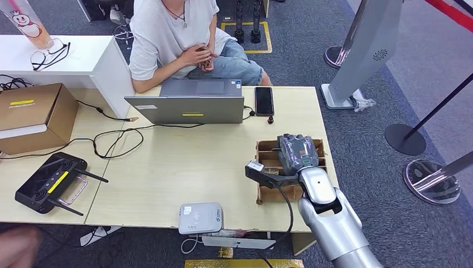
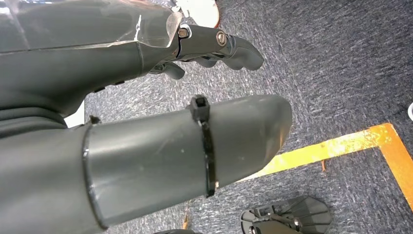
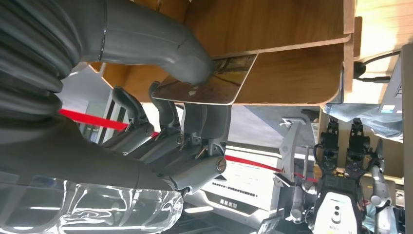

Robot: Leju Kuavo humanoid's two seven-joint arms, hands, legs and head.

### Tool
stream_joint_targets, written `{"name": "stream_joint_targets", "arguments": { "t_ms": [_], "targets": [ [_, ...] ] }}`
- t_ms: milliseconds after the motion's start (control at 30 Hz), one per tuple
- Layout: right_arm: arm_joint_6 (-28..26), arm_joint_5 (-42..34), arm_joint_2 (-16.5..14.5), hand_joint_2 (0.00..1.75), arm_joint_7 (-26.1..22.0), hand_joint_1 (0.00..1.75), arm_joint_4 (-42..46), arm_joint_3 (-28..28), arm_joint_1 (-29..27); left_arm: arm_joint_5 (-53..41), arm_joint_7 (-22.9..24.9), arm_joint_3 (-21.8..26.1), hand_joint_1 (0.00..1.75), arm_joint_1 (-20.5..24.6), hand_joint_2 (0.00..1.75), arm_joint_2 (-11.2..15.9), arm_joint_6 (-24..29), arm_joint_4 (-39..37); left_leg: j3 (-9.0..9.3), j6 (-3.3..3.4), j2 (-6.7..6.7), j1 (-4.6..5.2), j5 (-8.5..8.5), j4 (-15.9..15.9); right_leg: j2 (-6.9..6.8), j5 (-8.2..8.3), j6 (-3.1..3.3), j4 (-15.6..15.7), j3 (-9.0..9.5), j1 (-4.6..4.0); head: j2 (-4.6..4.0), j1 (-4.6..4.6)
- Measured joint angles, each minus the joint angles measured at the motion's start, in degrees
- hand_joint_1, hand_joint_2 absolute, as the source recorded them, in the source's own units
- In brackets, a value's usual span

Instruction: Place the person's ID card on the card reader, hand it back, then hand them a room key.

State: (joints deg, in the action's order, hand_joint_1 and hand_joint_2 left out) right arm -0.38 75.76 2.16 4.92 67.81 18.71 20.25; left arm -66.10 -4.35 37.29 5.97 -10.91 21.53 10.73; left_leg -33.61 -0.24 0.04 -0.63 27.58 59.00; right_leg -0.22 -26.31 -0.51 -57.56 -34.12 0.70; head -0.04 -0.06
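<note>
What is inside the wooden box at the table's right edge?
The right hand reaches into the wooden box, its thumb pressing a shiny card against its fingers. Wooden dividers show beside it; the hand covers whatever else lies there.

Glossy room key [image 3: 207,83] — pinched at wooden box [image 1: 268,192].

Glossy card [image 3: 204,83] reflecting light, matt wooden holder [image 1: 271,170], pale wood-grain table [image 1: 184,167], smooth silver metal arm [image 1: 334,229].

Wood table [image 1: 217,167] w/ laptop [image 1: 189,103], phone [image 1: 264,100], card reader [image 1: 200,217], wooden organizer [image 1: 268,167], controller [image 1: 50,183], cardboard box [image 1: 33,114].
</note>
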Motion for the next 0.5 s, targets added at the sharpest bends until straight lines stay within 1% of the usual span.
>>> {"name": "stream_joint_targets", "arguments": {
  "t_ms": [33, 133, 500],
  "targets": [
    [-0.15, 0.01, 0.0, 1.75, -0.02, 1.71, -0.02, 0.0, -0.01, 0.0, 0.0, 0.0, 0.0, 0.0, 0.0, 0.0, 0.0, 0.0, 0.0, 0.0, 0.0, 0.0, 0.0, 0.0, 0.0, 0.0, 0.0, 0.0, 0.0, 0.0, 0.0, 0.01],
    [-0.79, 0.02, 0.0, 1.75, -0.27, 1.75, -0.03, 0.0, -0.06, 0.0, 0.0, -0.01, 0.0, 0.0, 0.0, 0.0, 0.0, 0.0, 0.0, 0.0, 0.0, 0.0, 0.0, 0.0, 0.0, 0.0, 0.0, 0.0, 0.0, 0.0, 0.0, 0.01],
    [-3.88, 0.0, -0.03, 1.75, -1.86, 1.75, 0.39, 0.0, -0.42, 0.18, -0.05, -0.01, 0.0, 0.01, 0.0, 0.04, 0.1, 0.0, 0.0, 0.0, 0.0, 0.0, 0.0, 0.0, 0.01, 0.0, 0.0, 0.0, 0.0, 0.0, 0.0, 0.01]
  ]
}}
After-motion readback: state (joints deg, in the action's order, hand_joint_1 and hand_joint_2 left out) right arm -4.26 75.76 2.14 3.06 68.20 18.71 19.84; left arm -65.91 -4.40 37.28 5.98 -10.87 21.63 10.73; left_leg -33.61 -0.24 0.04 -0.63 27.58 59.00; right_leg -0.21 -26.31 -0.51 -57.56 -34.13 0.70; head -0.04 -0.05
